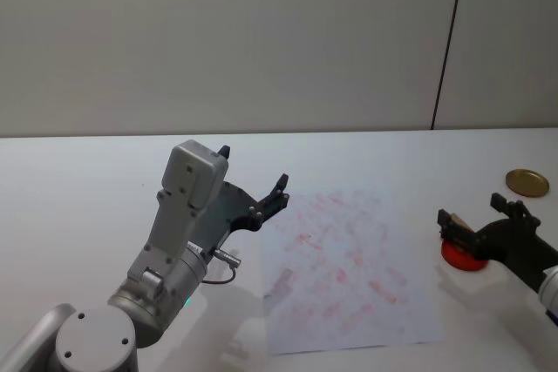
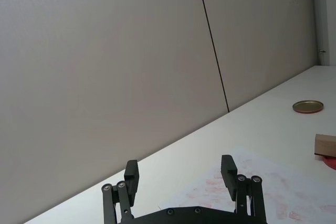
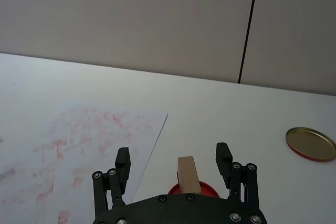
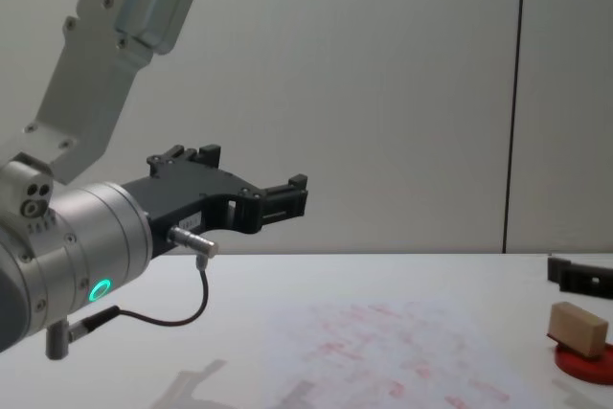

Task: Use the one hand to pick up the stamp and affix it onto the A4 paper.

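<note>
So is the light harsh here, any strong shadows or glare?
Head view: soft light; a faint grey shadow lies on the A4 paper beside the left arm. Chest view: a pale shadow on the table under that arm; its green ring light glows. Right wrist view: no glare on the stamp below the open right gripper.

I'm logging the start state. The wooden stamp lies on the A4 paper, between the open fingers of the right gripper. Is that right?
Not quite. The stamp sits on the red ink pad, to the right of the A4 paper, not on it, as the chest view shows. It is below, not between, the open fingers of the right gripper.
</note>
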Robot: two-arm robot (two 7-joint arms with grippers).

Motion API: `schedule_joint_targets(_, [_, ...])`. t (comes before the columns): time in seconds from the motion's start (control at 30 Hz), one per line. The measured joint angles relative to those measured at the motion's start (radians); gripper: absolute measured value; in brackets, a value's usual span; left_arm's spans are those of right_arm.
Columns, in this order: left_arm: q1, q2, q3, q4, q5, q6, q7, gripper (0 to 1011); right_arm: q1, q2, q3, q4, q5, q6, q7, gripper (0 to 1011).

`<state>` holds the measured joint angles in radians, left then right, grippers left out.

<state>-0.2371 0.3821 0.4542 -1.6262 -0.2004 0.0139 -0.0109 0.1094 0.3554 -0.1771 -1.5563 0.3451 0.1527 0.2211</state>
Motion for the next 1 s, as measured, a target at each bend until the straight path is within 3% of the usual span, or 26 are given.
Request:
schedule_joint_targets(0.5, [0.0,0.0,0.0,0.0,0.0,0.0,0.0,993,0.05,-0.017,-0.004,0.102,0.004,0.036,0.026,1001])
schedule_joint_targets(1.0, [0.0,0.0,0.0,0.0,0.0,0.0,0.0,993,0.089,-0.035,-0.016,0.178,-0.023,0.048,0.042,964])
